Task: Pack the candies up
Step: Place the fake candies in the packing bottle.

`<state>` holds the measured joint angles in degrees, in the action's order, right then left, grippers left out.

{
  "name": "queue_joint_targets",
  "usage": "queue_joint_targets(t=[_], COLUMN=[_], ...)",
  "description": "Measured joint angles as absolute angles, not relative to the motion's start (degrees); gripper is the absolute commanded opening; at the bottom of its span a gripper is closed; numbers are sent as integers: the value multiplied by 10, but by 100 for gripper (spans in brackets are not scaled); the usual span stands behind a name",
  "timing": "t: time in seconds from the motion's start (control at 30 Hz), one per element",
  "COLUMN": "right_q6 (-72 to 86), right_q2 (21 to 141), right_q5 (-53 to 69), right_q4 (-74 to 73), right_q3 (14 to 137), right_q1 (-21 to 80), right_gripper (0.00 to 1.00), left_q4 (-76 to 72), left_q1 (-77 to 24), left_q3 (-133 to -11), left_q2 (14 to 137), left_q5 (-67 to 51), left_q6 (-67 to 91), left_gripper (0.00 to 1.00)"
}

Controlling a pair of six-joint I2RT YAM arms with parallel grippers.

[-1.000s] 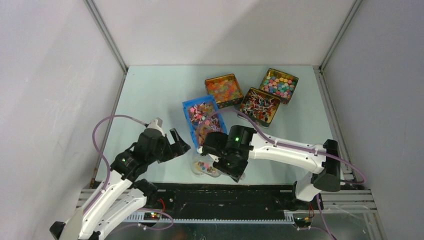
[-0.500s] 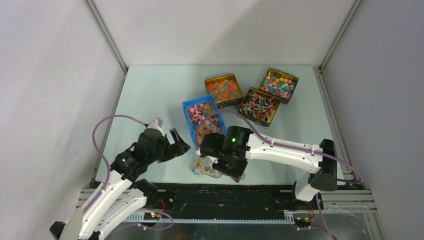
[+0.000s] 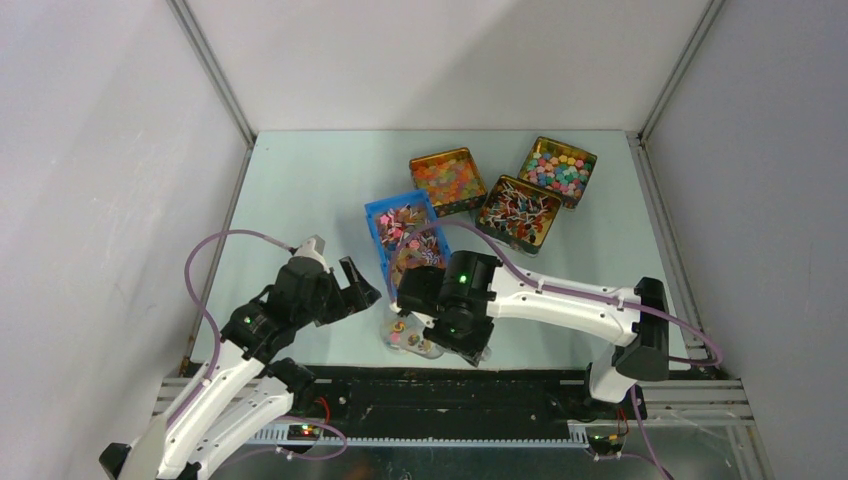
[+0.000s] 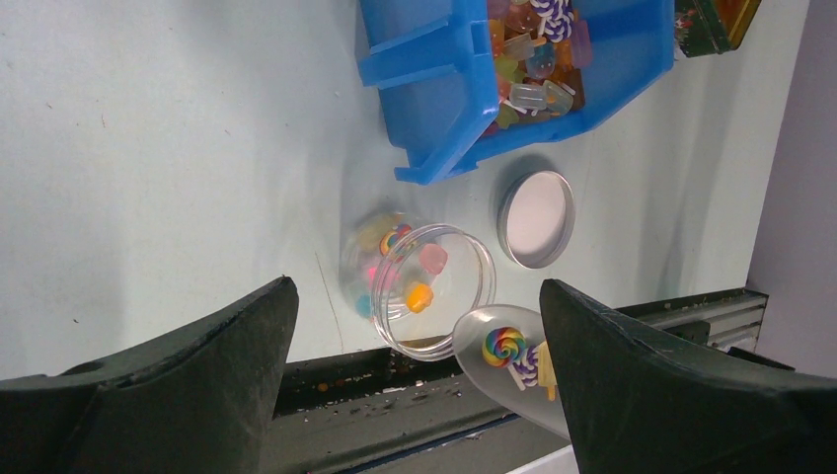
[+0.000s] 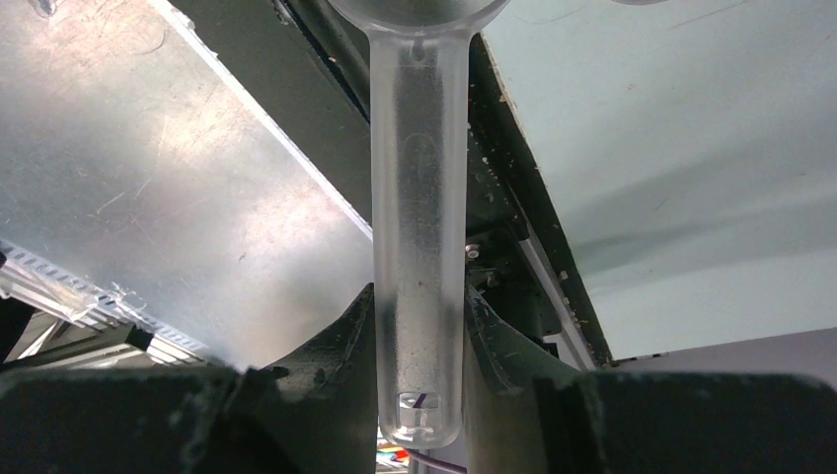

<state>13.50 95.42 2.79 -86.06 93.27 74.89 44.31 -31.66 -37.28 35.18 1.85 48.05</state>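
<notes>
Right jaws clenched on clear scoop (image 5: 418, 247) handle, candies (image 4: 505, 348) ahead at jar (image 4: 434, 296) rim for tipping; left jaws released.

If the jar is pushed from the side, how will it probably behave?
The jar holds only few candies, so it is probably light and may slide easily. Its wall is round, so it could roll if tipped. Its lid lies apart, so candies may spill.

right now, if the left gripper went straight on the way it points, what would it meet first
Probably the clear jar, centred ahead of the open left gripper, though depth is unclear.
</notes>
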Motion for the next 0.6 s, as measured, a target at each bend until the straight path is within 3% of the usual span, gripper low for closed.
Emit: queue_joint_targets(t=[0.6], right_q6=[155], right_q2=[970], right_q5=[119], right_q4=[-861], right_q3=[934], right_q1=[697], right_gripper=[0], left_q4=[460], left_q1=[-317], left_q3=[-364], left_q2=[333], left_q5=[19], left_q6=[481], left_gripper=[99])
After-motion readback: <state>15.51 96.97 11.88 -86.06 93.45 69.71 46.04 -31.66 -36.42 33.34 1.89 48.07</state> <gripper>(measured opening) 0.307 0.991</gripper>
